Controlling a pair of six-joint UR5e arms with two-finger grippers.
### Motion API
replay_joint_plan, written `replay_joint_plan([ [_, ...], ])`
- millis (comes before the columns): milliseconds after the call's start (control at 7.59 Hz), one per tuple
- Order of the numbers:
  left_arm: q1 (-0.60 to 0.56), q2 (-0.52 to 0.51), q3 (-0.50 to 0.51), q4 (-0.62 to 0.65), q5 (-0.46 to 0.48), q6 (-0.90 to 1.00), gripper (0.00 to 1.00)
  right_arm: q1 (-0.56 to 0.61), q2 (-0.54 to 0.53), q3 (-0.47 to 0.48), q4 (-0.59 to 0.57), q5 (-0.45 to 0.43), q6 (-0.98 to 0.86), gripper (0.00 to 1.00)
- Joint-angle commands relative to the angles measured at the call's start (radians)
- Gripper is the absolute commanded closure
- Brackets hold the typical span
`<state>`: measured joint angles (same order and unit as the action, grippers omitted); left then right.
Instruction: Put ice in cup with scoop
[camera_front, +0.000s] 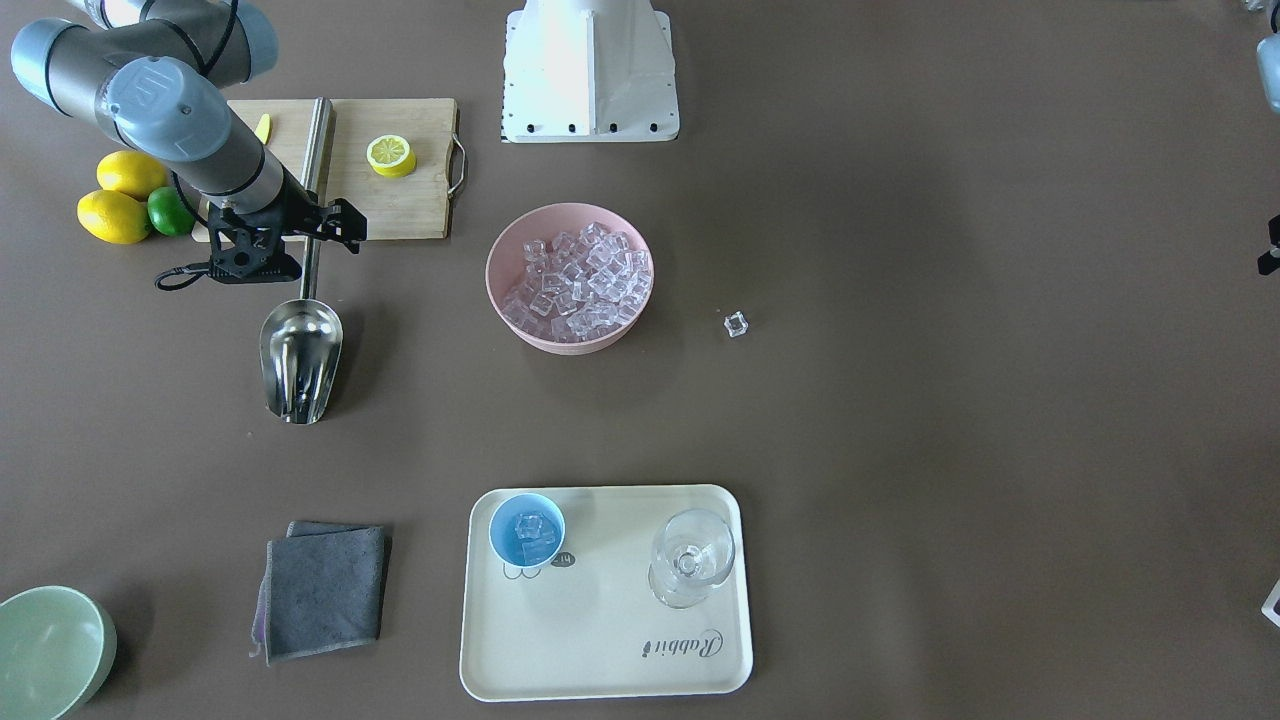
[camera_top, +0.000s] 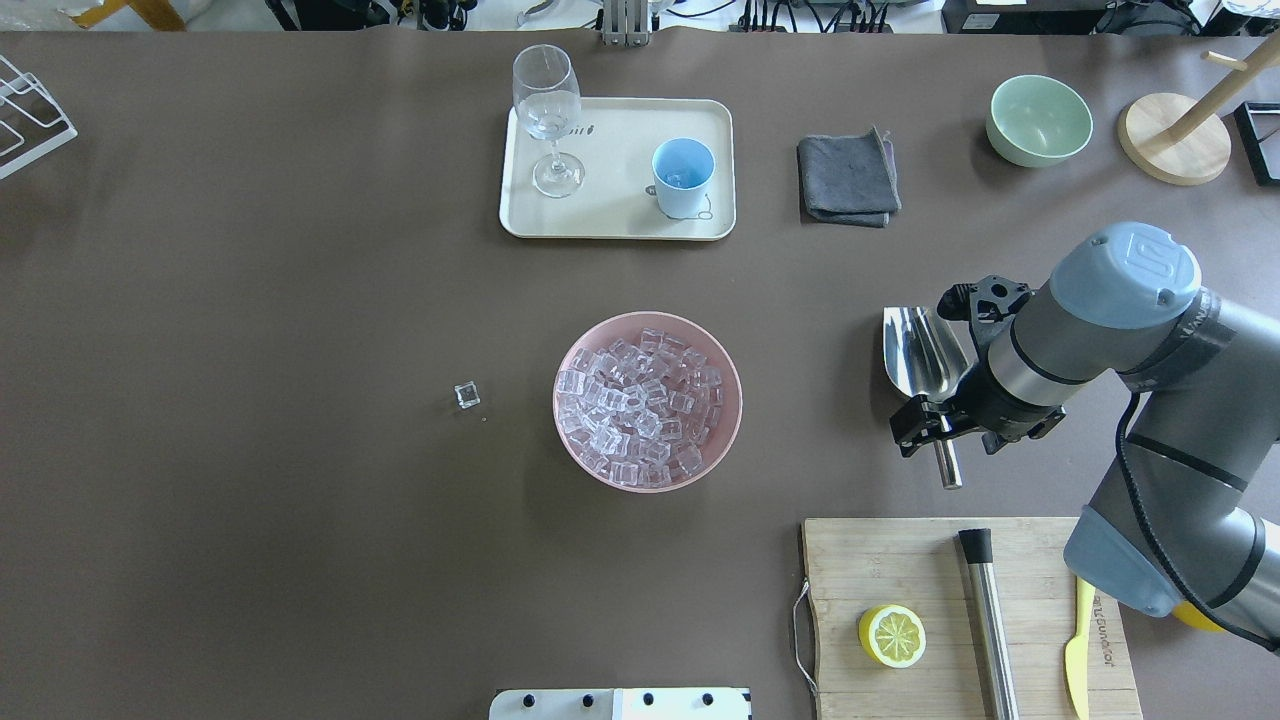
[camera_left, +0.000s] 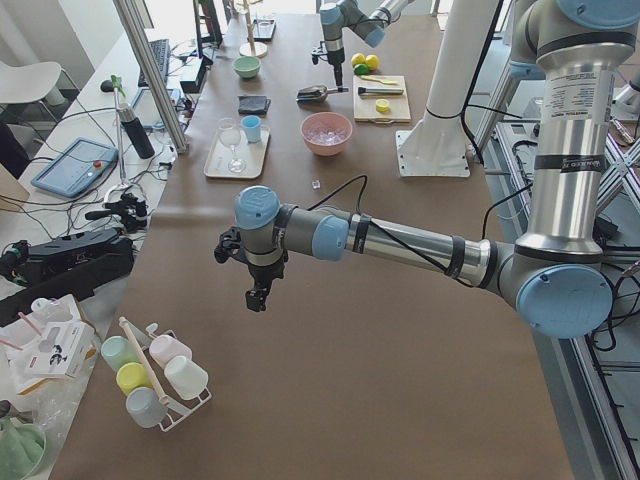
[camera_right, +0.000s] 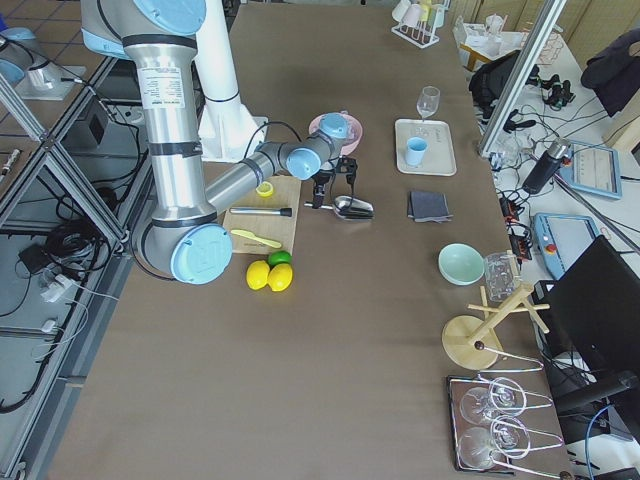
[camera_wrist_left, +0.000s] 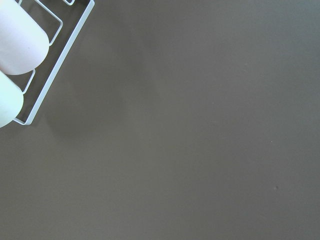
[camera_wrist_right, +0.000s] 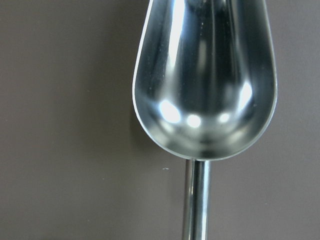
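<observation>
Shiny, empty steel scoop (camera_top: 920, 345) lies robot-right of the pink bowl (camera_top: 735, 400); right gripper (camera_top: 948, 432) straddles its rod handle, jaws wide; left gripper (camera_left: 256, 296): openness unclear.

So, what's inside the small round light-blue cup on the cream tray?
A few clear ice cubes sit at the bottom of the light-blue cup; their count is unclear, and they cover whatever lies beneath.

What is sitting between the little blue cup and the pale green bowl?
A folded grey cloth lies on the table between the cup and the green bowl. The overhead view shows it most plainly.
</observation>
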<state>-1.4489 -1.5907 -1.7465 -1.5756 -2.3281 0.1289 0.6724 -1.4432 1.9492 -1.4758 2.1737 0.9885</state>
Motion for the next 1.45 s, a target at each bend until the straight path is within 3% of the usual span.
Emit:
replay_joint_plan([
  [0,-0.002,0.005,-0.002,0.002,-0.002,0.0,0.02,0.082,0.001,0.051,-0.058,-0.037,-0.211,0.01],
  [263,-0.007,0.041,-0.013,0.009,-0.005,0.0,0.02,0.119,-0.005,0.062,-0.109,-0.054,-0.31,0.01],
  [527,-0.017,0.067,-0.004,0.005,-0.104,0.0,0.02,0.151,-0.025,0.057,-0.116,-0.057,-0.364,0.01],
  [922,-0.03,0.067,-0.001,0.023,-0.105,-0.005,0.02,0.2,-0.052,0.053,-0.11,-0.066,-0.364,0.0],
  [1317,-0.03,0.063,-0.005,0.042,-0.106,-0.094,0.02,0.286,-0.083,0.01,-0.113,-0.057,-0.496,0.0],
])
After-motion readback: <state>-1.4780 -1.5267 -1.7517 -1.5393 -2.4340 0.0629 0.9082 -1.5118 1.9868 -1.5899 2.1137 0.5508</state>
